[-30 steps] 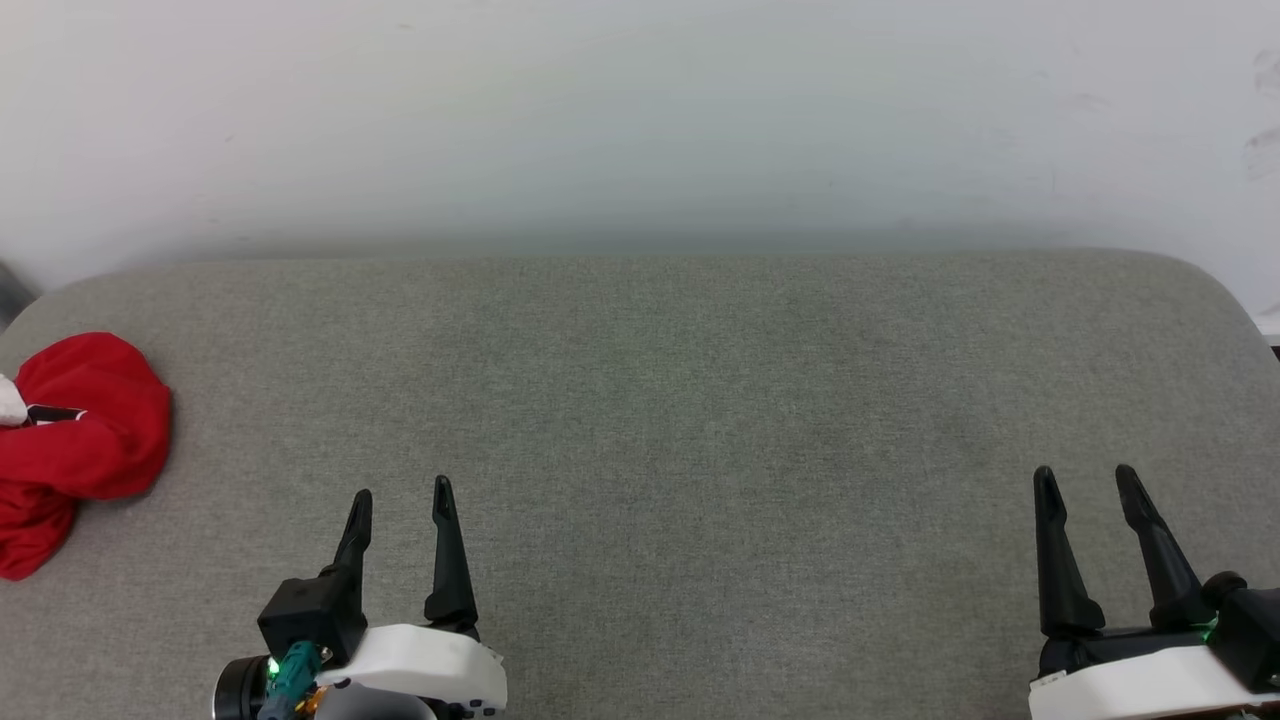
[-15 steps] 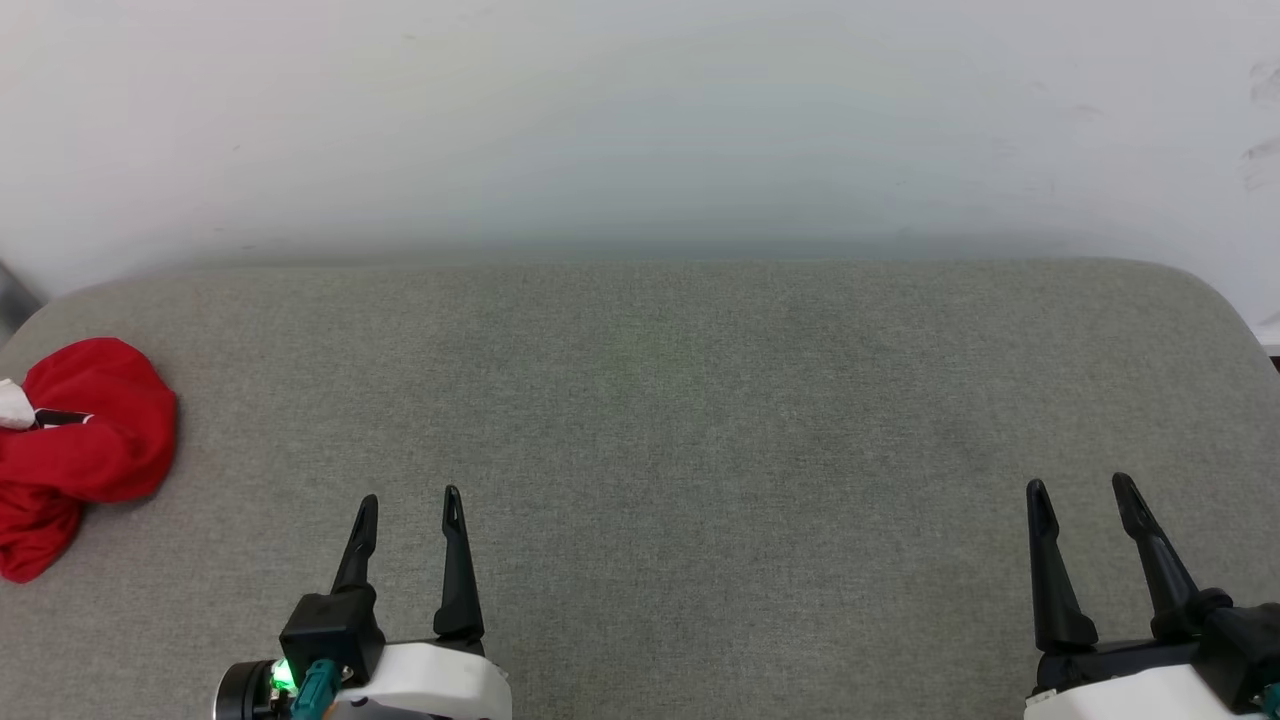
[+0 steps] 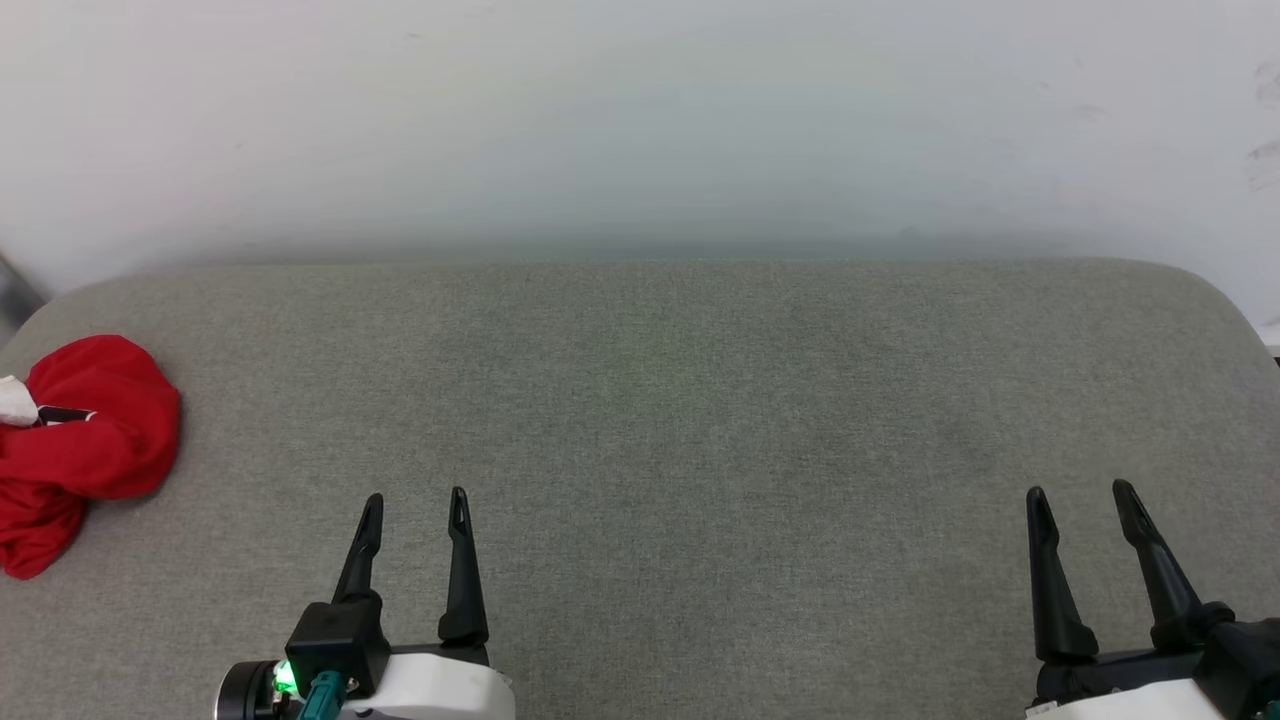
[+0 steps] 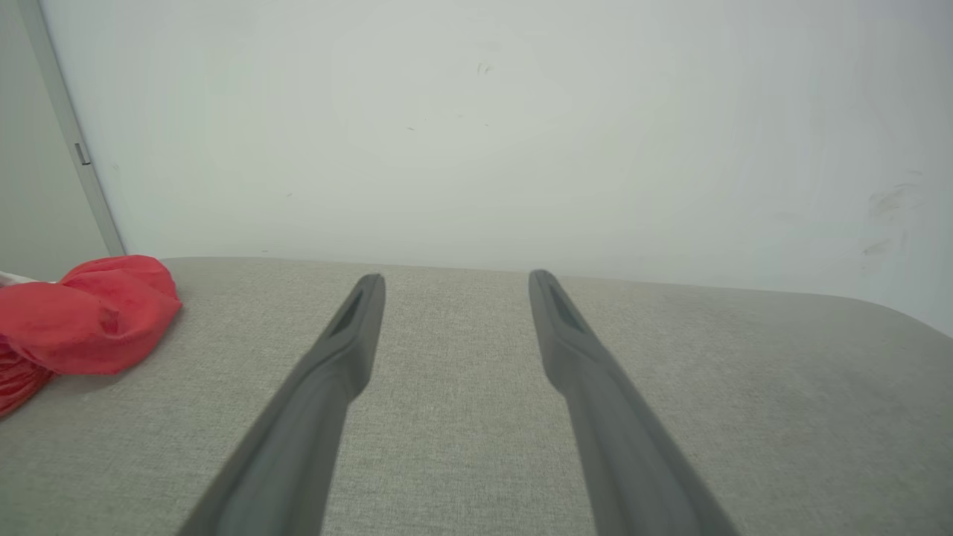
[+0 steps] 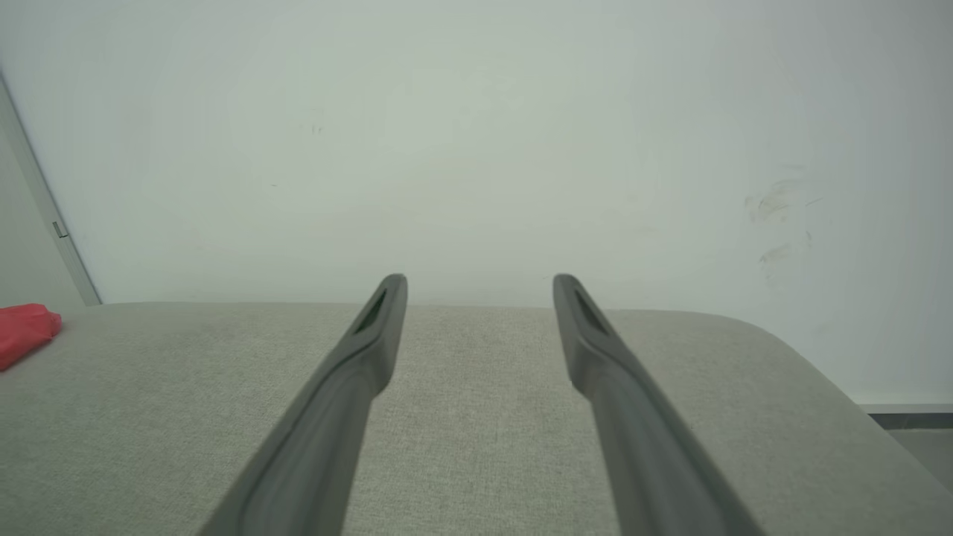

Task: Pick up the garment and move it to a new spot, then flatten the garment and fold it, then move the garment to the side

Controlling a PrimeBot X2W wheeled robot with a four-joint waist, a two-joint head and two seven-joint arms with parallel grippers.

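The garment [image 3: 85, 440] lies crumpled in a red heap at the far left edge of the grey padded table [image 3: 700, 400], with a bit of white fabric showing at its left. The left wrist view has the garment [image 4: 82, 316] at its left, and a small red corner of the garment [image 5: 26, 331] sits at the left edge of the right wrist view. My left gripper [image 3: 415, 500] hovers open near the table's front, well to the right of the heap, with nothing between its fingers [image 4: 350, 342]. At the front right, my right gripper [image 3: 1080, 492] is open and empty too.
A plain white wall [image 3: 640, 120] rises directly behind the table. The table's far corners are rounded, and its right edge [image 5: 834, 380] drops off to a dark floor strip. A grey door frame [image 4: 74, 149] stands at the far left.
Both grippers have slid slightly down the head view, toward the table's front. The garment has not moved on the table; the camera has shifted a little.
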